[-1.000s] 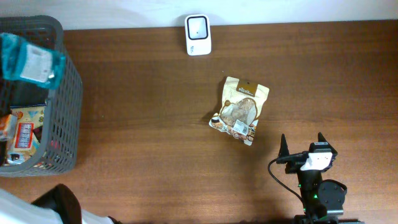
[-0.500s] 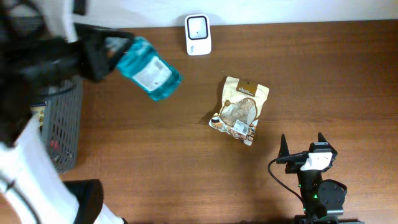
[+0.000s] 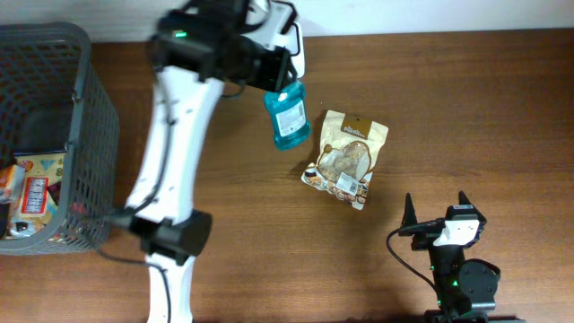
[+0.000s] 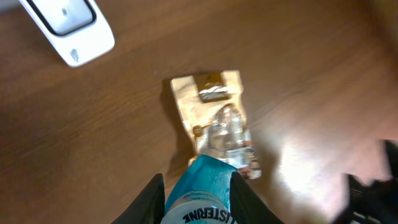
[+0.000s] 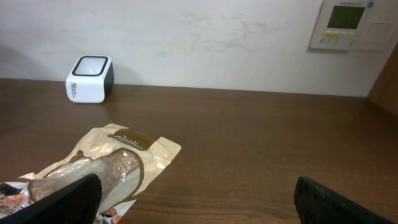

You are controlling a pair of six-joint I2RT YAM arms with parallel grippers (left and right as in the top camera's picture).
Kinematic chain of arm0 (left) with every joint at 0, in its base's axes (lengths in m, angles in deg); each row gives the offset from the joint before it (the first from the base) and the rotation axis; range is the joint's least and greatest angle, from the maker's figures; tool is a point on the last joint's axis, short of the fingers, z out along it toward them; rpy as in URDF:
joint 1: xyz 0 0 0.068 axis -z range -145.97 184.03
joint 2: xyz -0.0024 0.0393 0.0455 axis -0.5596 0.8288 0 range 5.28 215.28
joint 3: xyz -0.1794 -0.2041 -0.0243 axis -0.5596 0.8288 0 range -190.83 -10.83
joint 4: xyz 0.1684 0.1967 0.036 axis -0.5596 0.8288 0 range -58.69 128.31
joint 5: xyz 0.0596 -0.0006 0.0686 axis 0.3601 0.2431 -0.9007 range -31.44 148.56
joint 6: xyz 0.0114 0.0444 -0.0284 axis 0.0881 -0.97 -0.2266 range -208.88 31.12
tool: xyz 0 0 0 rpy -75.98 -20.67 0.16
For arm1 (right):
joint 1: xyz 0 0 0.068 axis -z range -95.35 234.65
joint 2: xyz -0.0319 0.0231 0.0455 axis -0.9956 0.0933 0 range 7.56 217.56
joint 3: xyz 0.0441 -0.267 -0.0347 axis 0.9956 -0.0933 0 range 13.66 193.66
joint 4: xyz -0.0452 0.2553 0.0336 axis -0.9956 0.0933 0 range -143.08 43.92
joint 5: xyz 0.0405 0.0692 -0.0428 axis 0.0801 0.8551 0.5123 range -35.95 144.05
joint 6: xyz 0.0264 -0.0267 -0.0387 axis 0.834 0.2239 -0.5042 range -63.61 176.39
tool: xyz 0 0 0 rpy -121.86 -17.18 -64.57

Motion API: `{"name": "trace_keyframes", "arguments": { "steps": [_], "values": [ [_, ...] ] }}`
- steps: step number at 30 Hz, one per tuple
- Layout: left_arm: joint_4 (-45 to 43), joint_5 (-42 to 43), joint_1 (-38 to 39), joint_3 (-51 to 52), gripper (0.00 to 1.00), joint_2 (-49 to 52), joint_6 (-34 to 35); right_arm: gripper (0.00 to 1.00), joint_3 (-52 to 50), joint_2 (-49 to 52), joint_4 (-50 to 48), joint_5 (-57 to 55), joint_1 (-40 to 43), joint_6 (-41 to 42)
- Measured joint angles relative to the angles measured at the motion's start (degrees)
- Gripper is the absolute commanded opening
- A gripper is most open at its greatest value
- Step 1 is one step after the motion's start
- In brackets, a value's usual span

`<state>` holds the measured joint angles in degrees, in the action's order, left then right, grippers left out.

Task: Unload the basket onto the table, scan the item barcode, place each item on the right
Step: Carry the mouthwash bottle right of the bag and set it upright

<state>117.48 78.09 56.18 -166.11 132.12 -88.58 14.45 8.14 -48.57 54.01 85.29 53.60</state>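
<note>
The left gripper point(image 4: 196, 190) clamps its fingers point(image 4: 151, 200) on a blue mouthwash bottle point(image 3: 289, 121), held above the table just in front of the white scanner point(image 4: 68, 22), beside a snack pouch point(image 3: 345, 160); the right gripper point(image 3: 436, 206) sits off to the right of the pouch, jaws spread wide.

The basket point(image 3: 90, 135) stands at the left edge of the table point(image 3: 466, 108), with packets point(image 3: 31, 188) in it. The scanner point(image 4: 67, 25) sits at the back edge — the pouch point(image 3: 346, 159) lies before it, slightly right. The bottle point(image 3: 288, 117) hangs between them, just left of the pouch.
</note>
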Motion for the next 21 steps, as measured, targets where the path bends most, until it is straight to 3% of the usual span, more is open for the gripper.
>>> {"name": "trace_keyframes", "arguments": {
  "steps": [9, 21],
  "values": [
    [-8.0, -11.5, 5.3, 0.1, 0.11, 14.6, 0.0, 0.98, 0.0, 0.0, 0.0, 0.0, 0.0, 0.0],
    [-14.8, -13.2, 5.3, 0.2, 0.11, 19.1, 4.0, 0.98, 0.0, 0.0, 0.0, 0.0, 0.0, 0.0]
  ]
}}
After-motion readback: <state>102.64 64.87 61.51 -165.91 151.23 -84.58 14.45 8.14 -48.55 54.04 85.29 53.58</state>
